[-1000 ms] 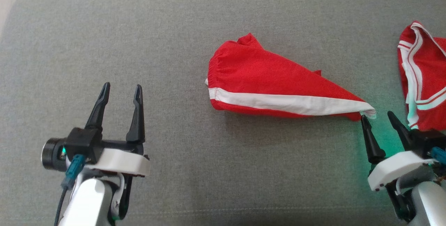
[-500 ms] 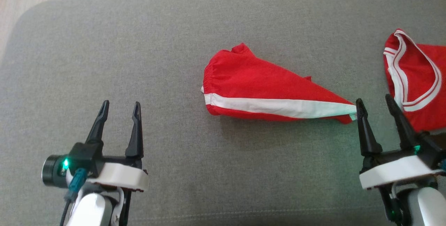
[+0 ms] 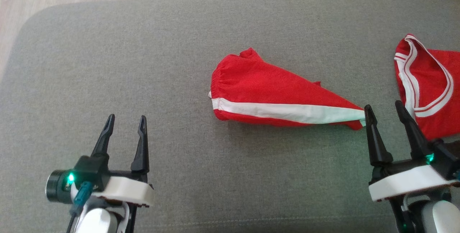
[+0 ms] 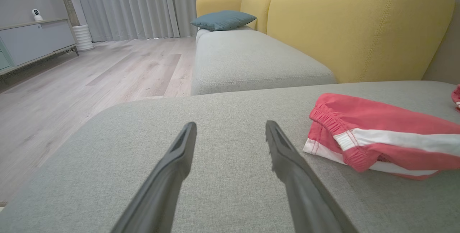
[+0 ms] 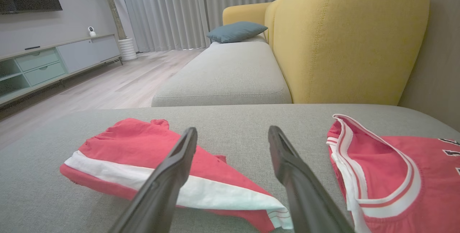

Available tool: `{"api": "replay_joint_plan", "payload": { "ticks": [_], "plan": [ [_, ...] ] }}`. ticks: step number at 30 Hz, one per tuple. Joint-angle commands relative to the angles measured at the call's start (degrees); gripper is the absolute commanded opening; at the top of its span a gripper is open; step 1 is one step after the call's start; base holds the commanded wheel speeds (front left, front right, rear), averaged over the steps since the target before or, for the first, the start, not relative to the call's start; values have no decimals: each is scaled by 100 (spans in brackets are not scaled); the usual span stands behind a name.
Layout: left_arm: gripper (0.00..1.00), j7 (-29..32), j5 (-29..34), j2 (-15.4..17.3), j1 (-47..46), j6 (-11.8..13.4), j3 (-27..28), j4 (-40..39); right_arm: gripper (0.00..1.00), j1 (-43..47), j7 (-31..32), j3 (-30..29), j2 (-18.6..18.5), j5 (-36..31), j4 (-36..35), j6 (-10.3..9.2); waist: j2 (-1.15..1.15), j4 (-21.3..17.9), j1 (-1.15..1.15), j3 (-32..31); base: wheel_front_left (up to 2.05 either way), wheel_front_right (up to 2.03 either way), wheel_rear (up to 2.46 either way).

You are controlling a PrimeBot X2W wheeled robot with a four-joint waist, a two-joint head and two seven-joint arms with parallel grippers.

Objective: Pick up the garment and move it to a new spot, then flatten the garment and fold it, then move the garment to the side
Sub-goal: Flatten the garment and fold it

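Garment (image 3: 273,93), red with a white stripe, lies folded on the grey sofa cushion (image 3: 143,64); left jaws and right jaws stand wide open, empty.

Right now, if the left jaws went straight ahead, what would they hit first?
Probably nothing soon: bare sofa cushion lies ahead, with the red shorts off to the right. Beyond its edge, another grey seat; depth unclear.
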Motion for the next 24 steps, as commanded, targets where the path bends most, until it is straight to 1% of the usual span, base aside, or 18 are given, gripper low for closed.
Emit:
{"api": "replay_joint_plan", "payload": {
  "ticks": [1,10,13,14,18,21,22,24],
  "plan": [
    [100,-29,-30,50,-172,23,211,-150,100,-70,18,98,-26,19,-228,37,0,2,0,-3,0,0,0],
    [100,-13,-24,73,-232,10,140,-145,100,-55,47,112,-14,25,-220,37,0,15,0,1,0,0,0],
    [100,161,-60,25,-431,-142,-24,-134,100,-71,77,109,-7,20,-231,37,0,31,0,59,0,0,0],
    [100,397,-72,-23,-659,-308,-212,-108,100,-97,89,117,-11,20,-239,37,0,32,0,110,0,0,0],
    [100,1200,-211,-229,-1165,-623,-584,30,100,-164,109,159,-14,13,-265,37,0,-19,0,228,0,0,0],
    [100,1818,-340,-393,-1533,-773,-796,141,100,-213,110,176,-19,22,-257,37,0,-93,0,324,0,0,0],
    [100,1818,-340,-393,-1533,-773,-796,141,100,-213,110,176,-19,22,-257,37,0,-93,0,324,0,0,0],
    [100,2185,-471,-477,-1727,-855,-891,236,100,-239,103,188,-13,30,-241,37,0,-152,0,375,0,0,0]
  ]
}}
